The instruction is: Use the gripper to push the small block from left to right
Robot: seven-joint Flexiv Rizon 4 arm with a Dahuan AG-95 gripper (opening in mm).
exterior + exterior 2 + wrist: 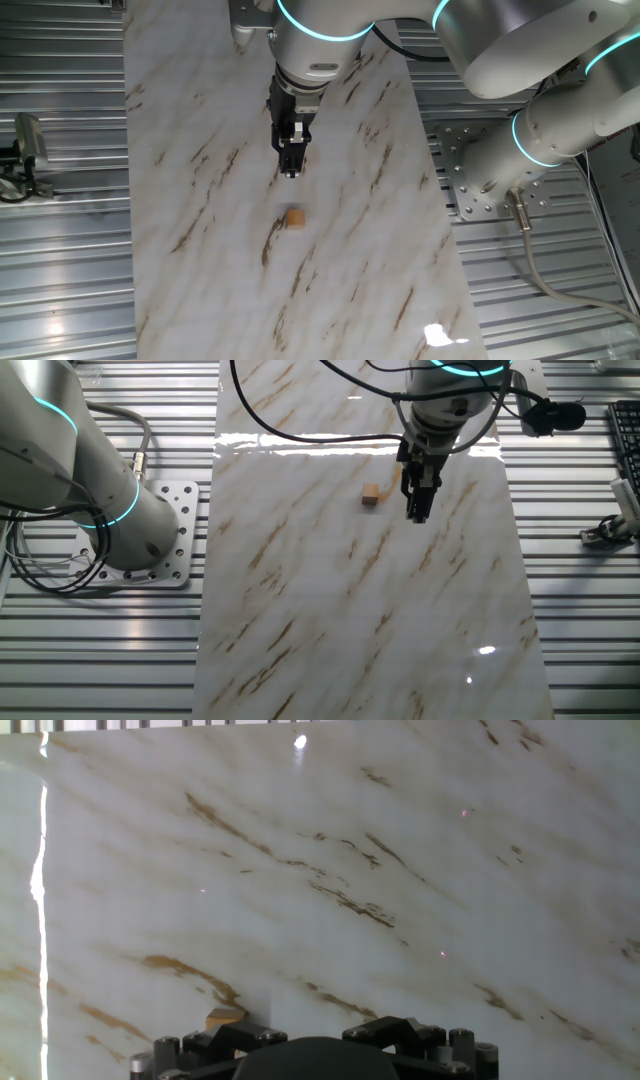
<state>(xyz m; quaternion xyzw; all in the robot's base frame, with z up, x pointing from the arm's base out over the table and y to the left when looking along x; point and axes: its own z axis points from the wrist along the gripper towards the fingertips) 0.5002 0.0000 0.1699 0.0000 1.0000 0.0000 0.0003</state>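
In the other fixed view, the small block (371,495) sits on the marble-patterned desk (350,620), just to the left of the gripper (417,515) and apart from it, while the silver-white arm (450,395) with its cyan light ring comes down from the top edge to the right of the block. In one fixed view the gripper (291,172) points down at the desk (200,250) with the block (295,217) lying near, below its tip. The fingers (292,158) look drawn close together with nothing between them.
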